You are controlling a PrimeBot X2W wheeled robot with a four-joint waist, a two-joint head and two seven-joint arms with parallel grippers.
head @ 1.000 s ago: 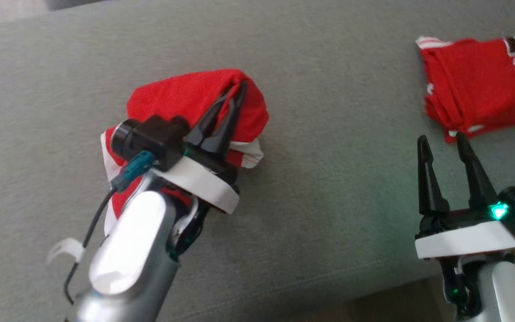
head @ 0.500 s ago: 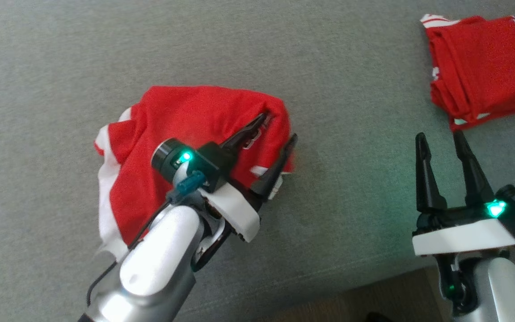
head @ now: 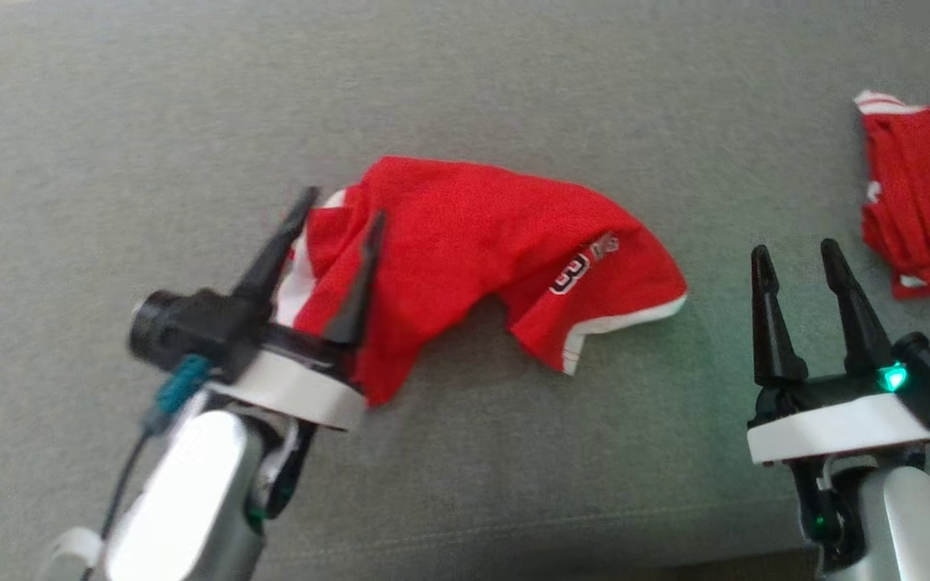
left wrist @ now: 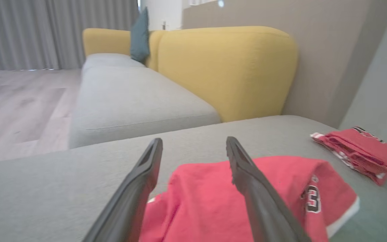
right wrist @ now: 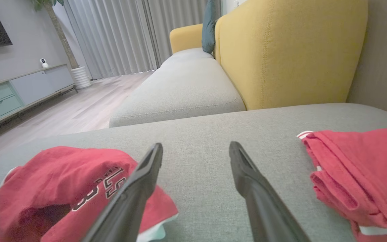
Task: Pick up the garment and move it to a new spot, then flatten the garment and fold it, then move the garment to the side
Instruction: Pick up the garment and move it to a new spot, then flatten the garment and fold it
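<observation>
Left end effector (head: 342,206): jaws spread wide, nothing clamped between them. It sits at the left end of the red garment (head: 481,234), fingers pointing toward the far side. In the head view both fingers overlap the cloth's left edge. I can't tell whether the tips touch the fabric.

Right end effector (head: 794,250): also wide open and empty, over bare upholstery. It is near the right side, apart from both pieces of cloth.

The garment lies crumpled in a low heap on the grey sofa seat (head: 513,97), about mid-seat and slightly left of centre. It is red mesh with white trim. A dark "3" with white outline and some small lettering show near its right end. That right end tapers to a flap with a white hem lying flat on the seat. The left end is bunched, with a white stripe showing. It isn't flattened or folded.

A second red jersey (head: 925,194) lies folded at the far right of the seat, well apart from the heap. It has white trim at its edges, and in the left wrist view it shows stacked layers.

Beyond the seat there is another grey seat section (right wrist: 180,87) with a yellow backrest (right wrist: 291,50) and a teal cushion (right wrist: 209,27). Further off are grey curtains (right wrist: 113,37), a wood floor (right wrist: 66,117) and a low cabinet (right wrist: 12,90) on the left.
</observation>
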